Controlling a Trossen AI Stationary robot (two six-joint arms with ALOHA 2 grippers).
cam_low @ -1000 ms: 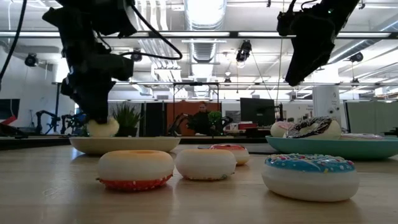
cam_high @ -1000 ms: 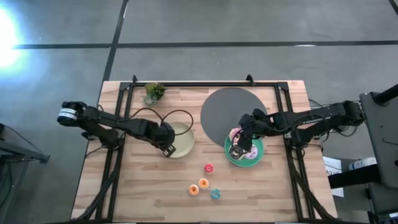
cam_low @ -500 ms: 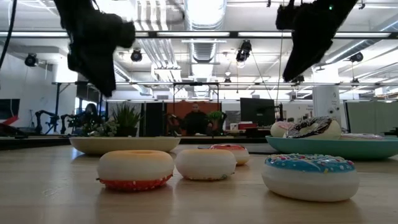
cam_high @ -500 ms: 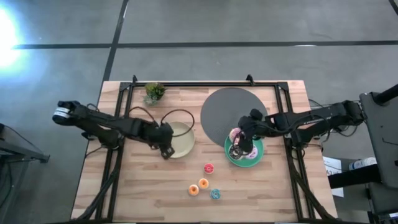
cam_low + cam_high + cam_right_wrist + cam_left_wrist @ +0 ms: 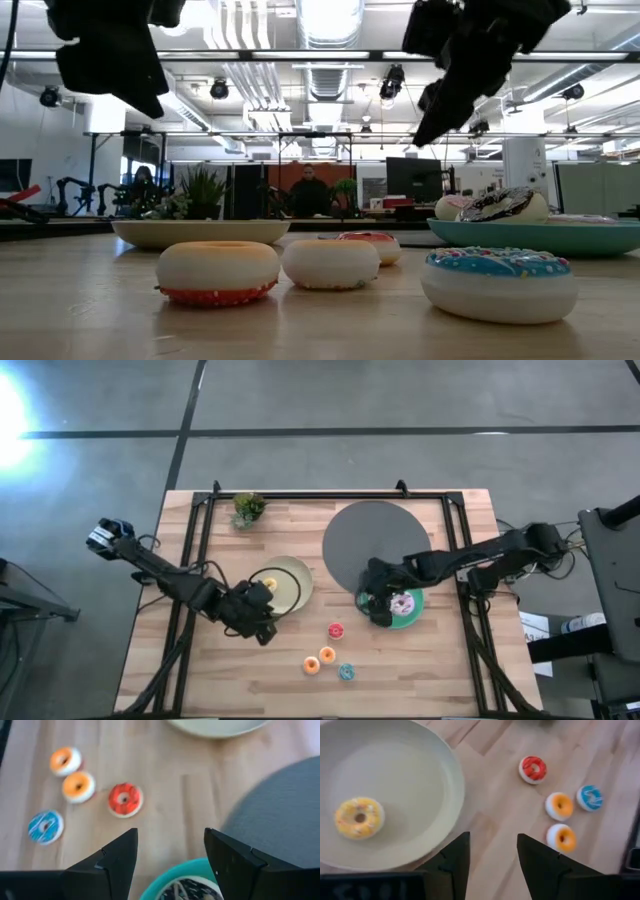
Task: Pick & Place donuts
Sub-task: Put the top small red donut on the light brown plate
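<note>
The yellow donut (image 5: 359, 817) lies in the cream plate (image 5: 447, 775) and larger donuts (image 5: 403, 603) in the teal plate (image 5: 410, 622), while the red donut (image 5: 533, 769), two orange donuts (image 5: 559, 805) and the blue donut (image 5: 590, 797) wait on the tabletop (image 5: 400, 670) ahead of the left gripper (image 5: 492, 852) and right gripper (image 5: 170, 852), both apart and empty.

The left arm reaches in from the table's left edge, angled toward the middle, its elbow bent low over the wood. The left gripper (image 5: 262, 628) hangs above the tabletop, pointing down, and holds nothing; in the left wrist view its two dark fingers (image 5: 454, 860) stand apart with bare table showing between them.

The right arm stretches in from the right side, nearly straight across, wrist dipped. The right gripper (image 5: 375, 610) hovers clear of the surface, also empty; the right wrist view shows its fingers (image 5: 116, 855) spread wide. In the low view both wrists hang high, well above the table.
</note>
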